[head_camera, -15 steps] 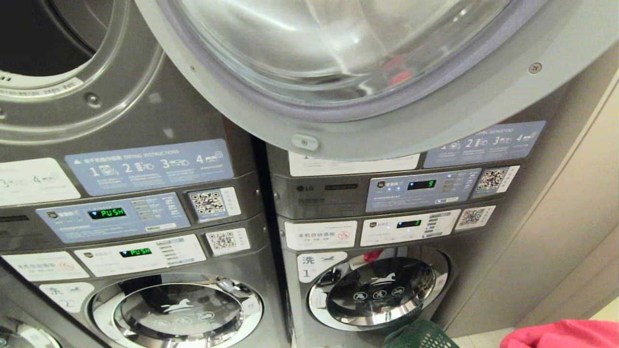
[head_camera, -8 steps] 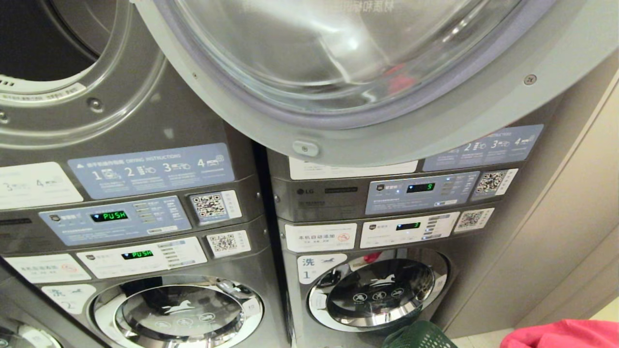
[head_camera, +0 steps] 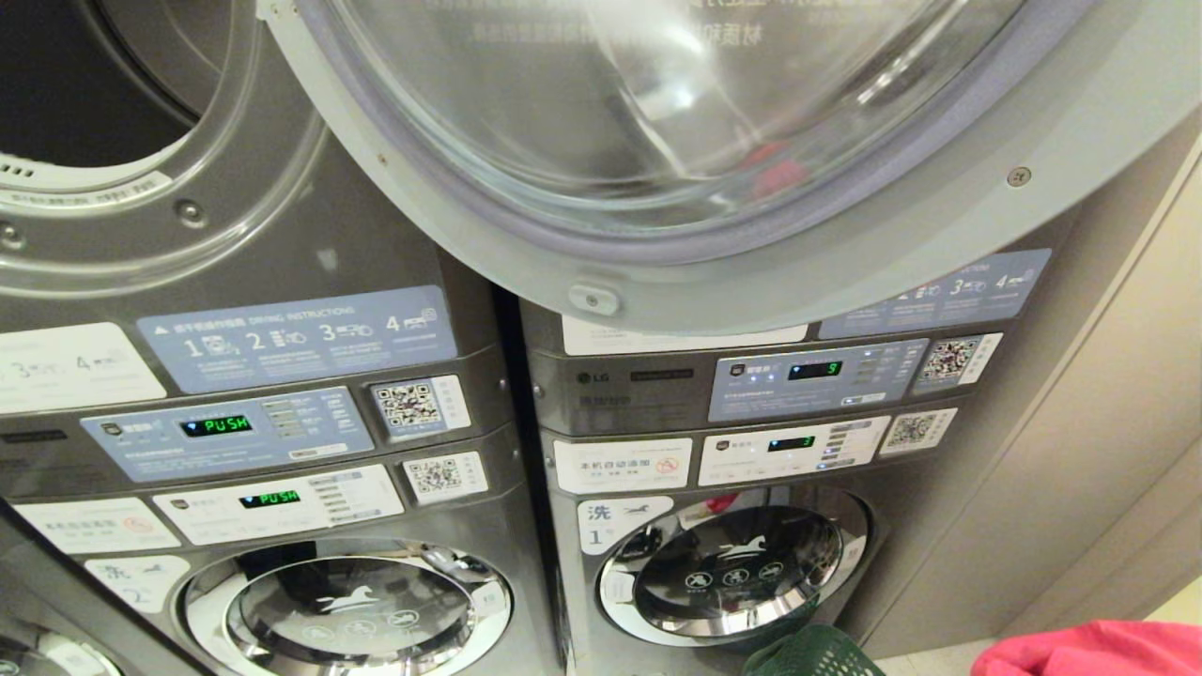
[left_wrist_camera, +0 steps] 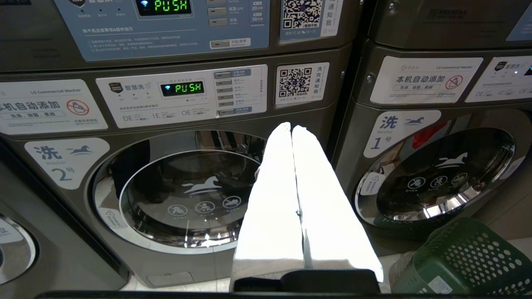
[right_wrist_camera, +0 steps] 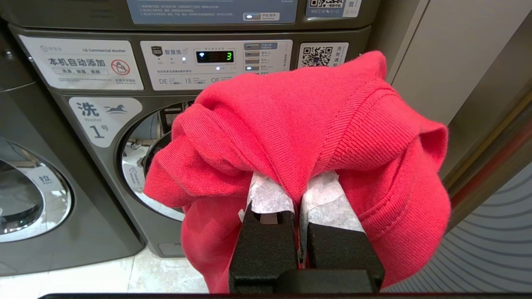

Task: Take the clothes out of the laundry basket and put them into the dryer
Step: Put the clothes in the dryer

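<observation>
Nearest the robot, the right gripper (right_wrist_camera: 297,195) was clamped on a red knit garment (right_wrist_camera: 299,124), its white-padded fingers (right_wrist_camera: 270,197) pinching a fold so that the cloth bunched over the tips and hung down on both sides; a pinch in the middle of the bundle probably kept the loose ends from trailing. In the head view that garment (head_camera: 1089,650) showed only at the lower right corner. The left gripper (left_wrist_camera: 293,199) carried nothing, its pads pressed together, pointing toward the lower washers, apparently parked. Just beyond, on the floor, stood the green laundry basket (left_wrist_camera: 461,257), close in front of washer number 1 (head_camera: 732,568), with washer number 2 (left_wrist_camera: 187,195) beside it. Farther and higher, the dryer door (head_camera: 751,272) hung swung open across the upper right unit, and the dark dryer drum opening (head_camera: 75,94) lay at upper left, likely where the garment belonged.
</observation>
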